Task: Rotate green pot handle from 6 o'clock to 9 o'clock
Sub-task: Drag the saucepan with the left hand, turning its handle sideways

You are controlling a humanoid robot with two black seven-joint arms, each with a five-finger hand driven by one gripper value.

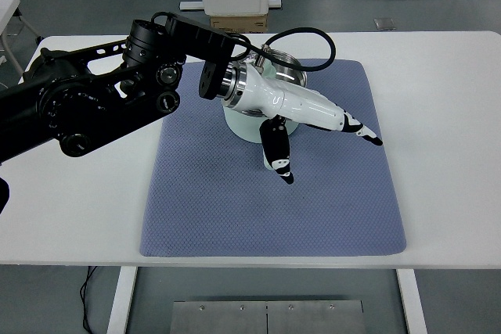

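Well, nearest me the white worktop is bare along its front edge, and on it lies a blue-grey quilted mat. The left hand reaches over the middle of the mat from a black arm that enters at the left; its white, black-tipped fingers are stretched out and slack, and the thumb hangs down toward the mat. It grips nothing.

Behind and partly under the wrist sits the green pot, on the far half of the mat. Only a pale green slice of its wall shows on the near side, plus a strip of shiny rim at the back. The right arm does not show.

The handle is hidden by the hand, so I cannot say which way it points or how its long axis lies; if it sits at six o'clock it would run toward me, under the palm.

I would guess the pot is stiff metal, fairly light when empty, with a smooth wall that slips under fingertips. The textured mat will probably drag on its base, so it may turn jerkily or shift sideways. The handle looks the best place to hold: pushing it sweeps the pot round on its own centre.
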